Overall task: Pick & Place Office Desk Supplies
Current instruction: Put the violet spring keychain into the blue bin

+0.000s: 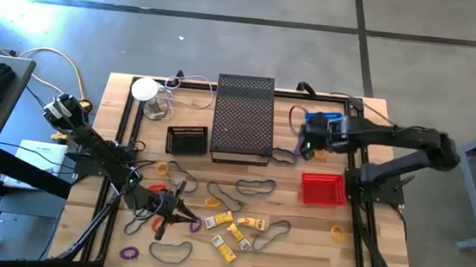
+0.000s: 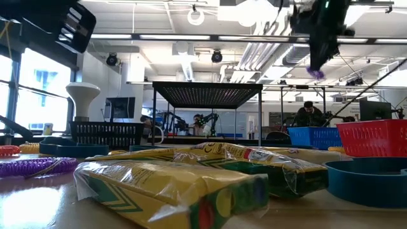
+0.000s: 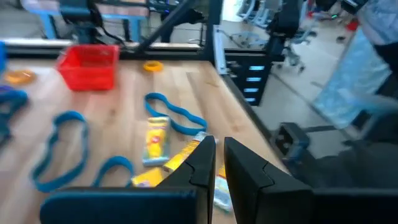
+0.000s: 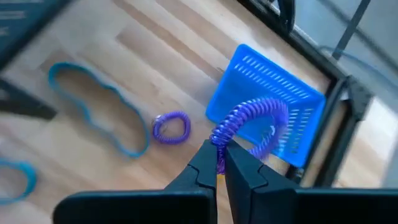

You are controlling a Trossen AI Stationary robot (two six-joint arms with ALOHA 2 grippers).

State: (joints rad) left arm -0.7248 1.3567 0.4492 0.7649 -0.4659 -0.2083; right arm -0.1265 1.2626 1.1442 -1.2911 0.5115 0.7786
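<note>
Hanging from the right gripper (image 4: 219,163), a purple coiled loop (image 4: 252,121) is pinched between the closed fingers and is held in the air above the blue basket (image 4: 273,93), which stands on the worktop (image 1: 315,240) near its far right corner. In the high view the right gripper (image 1: 306,144) is seen just beside the blue basket (image 1: 324,122), to the right of the black mesh stand (image 1: 243,117). A second small purple loop (image 4: 171,127) lies on the wood near the basket, next to a large dark band (image 4: 99,112).

The left gripper (image 1: 175,210) is held well above the near left part of the worktop, over the scattered bands. Its fingers (image 3: 205,165) are drawn almost together, and nothing can be seen held between them.

The remaining supplies are spread across the near half of the worktop: several yellow packets (image 1: 234,230) are clustered in the middle, large dark bands (image 1: 255,186) lie around them, a purple loop (image 1: 129,252) sits near the front left edge, and a yellow loop (image 1: 337,234) lies to the right. A red basket (image 1: 323,189) stands right of centre, and a small black basket (image 1: 186,140) is set left of the mesh stand.
</note>
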